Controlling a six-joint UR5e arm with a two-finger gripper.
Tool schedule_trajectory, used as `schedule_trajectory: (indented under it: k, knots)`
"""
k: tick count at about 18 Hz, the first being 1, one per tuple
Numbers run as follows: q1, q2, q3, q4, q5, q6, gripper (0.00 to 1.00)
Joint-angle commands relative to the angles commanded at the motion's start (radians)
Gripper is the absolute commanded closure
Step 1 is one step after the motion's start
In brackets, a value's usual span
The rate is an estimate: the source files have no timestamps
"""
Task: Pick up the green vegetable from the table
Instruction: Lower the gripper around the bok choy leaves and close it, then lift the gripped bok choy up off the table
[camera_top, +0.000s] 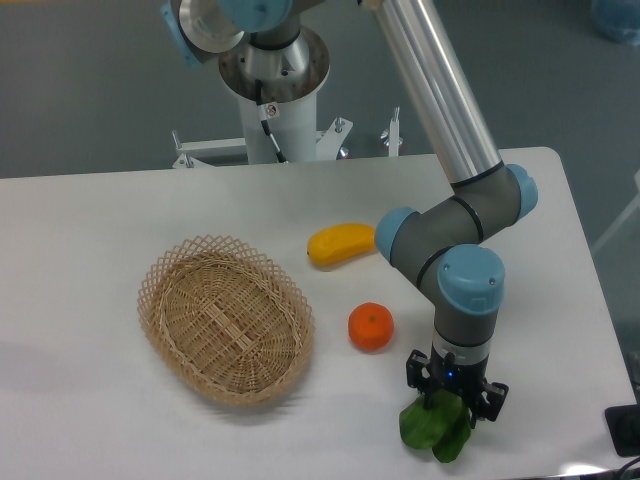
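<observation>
My gripper (455, 400) straddles the bok choy (436, 426), fingers spread apart.
An orange (370, 327) sits to its upper left on the white table (90, 400).

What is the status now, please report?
Gripper down over the green vegetable, jaw state unclear. Vegetable on the table near front edge. Orange apart, not blocking.

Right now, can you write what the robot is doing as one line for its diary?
phase: reaching | tool: over green vegetable, jaw state unclear | vegetable: lying on table | lifted: not yet
</observation>
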Motion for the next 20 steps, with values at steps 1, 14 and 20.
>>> schedule_trajectory:
  k: [1,14,20]
  knots:
    - [0.0,0.002,-0.002,0.0,0.0,0.011,0.45]
    - [0.009,0.095,-0.038,-0.018,0.002,0.064,0.67]
    - [0.015,0.208,-0.08,-0.058,0.003,0.066,0.66]
